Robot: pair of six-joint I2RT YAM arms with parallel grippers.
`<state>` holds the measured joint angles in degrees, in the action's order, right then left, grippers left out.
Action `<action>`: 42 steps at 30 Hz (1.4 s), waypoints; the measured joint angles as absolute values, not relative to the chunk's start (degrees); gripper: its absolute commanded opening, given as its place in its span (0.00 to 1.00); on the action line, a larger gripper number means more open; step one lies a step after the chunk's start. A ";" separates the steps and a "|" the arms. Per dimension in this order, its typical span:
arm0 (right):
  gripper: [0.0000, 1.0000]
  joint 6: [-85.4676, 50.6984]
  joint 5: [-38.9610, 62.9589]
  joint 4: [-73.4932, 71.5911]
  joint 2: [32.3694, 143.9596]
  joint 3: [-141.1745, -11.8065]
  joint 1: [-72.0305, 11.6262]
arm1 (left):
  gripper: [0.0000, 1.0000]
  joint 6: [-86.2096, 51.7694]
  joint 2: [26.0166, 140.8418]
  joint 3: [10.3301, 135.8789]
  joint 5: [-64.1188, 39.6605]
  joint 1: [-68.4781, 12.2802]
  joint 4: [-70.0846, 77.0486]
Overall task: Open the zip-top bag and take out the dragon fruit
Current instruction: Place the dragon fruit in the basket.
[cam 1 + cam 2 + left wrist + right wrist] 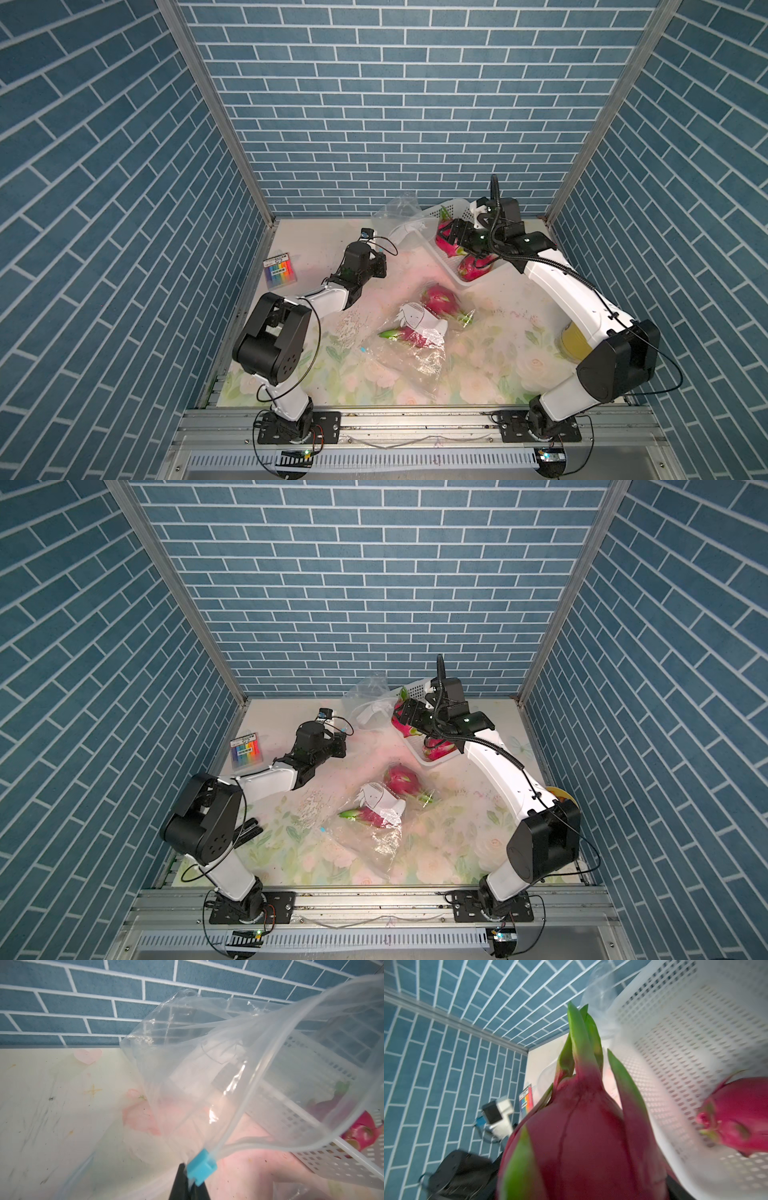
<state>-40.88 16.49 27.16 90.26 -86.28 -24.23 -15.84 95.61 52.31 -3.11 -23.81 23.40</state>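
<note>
**Left fingers** (182, 1185): pinched fully together on the corner of the zip-top bag (218, 1076), just beside the blue slider (201, 1167). The bag is lifted off the table (316, 245) at far centre. Its mouth gapes wide and the zip edge runs in an open loop. The bag's far end overlaps the far-left rim of the white basket (463, 283).

**Right fingers** (448, 235): spread wide around the dragon fruit (581, 1136) and gripping it. The fruit is out of the bag, held over the basket's left edge w/ green tips pointing toward the far wall (374, 124).

**Basket:** holds a second dragon fruit (473, 268) toward its near end. Perforated floor beyond it is bare in the right wrist view.

**Room:**
- Open strip of table between the left arm & the basket.
- A second bag (415, 345) w/ fruit and a paper label lies near-centre between the arms. I can't tell whether the upper fruit there is inside it.
- A colour card (280, 272) sits at the table's far-left edge, well apart from the rest.
</note>
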 measured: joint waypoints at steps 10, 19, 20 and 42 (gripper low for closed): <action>0.80 -34.30 4.23 29.10 105.25 -95.59 -21.23 | 0.00 -24.45 86.83 39.79 -8.60 -20.40 26.92; 0.80 -32.51 -2.22 29.34 117.19 -99.18 -21.08 | 0.00 -26.72 83.20 37.85 -9.13 -18.70 28.16; 0.80 -32.51 -2.26 29.41 117.91 -99.42 -21.08 | 0.00 -26.76 82.89 37.74 -9.04 -18.55 28.23; 0.99 -33.21 -1.19 28.03 121.78 -101.43 -21.08 | 0.00 -28.84 81.97 34.65 -7.29 -14.04 29.54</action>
